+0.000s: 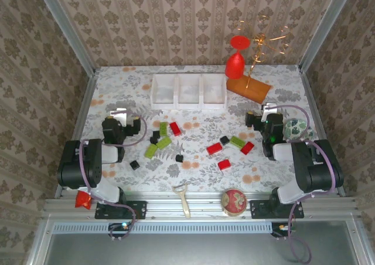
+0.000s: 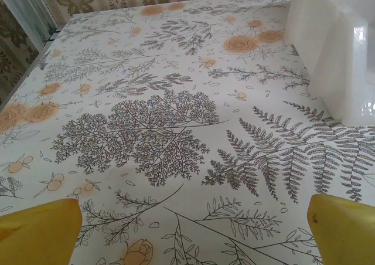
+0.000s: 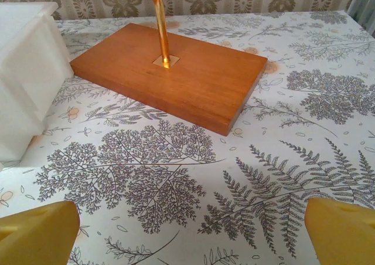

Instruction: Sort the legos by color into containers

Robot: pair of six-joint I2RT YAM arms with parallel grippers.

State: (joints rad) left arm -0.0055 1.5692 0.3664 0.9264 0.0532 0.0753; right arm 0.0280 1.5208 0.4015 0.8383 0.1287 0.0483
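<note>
The legos lie scattered mid-table in the top view: red bricks, lime green ones and small black ones. The containers, three joined white bins, stand behind them and look empty. My left gripper is left of the bricks. It is open over bare cloth, with a bin wall to its right. My right gripper is right of the bricks, open with nothing between its yellow fingers.
A wooden board with a gold rod stands just ahead of the right gripper, beside a red goblet. A strawberry tin and a pale utensil lie on the front rail. A patterned round object sits by the right arm.
</note>
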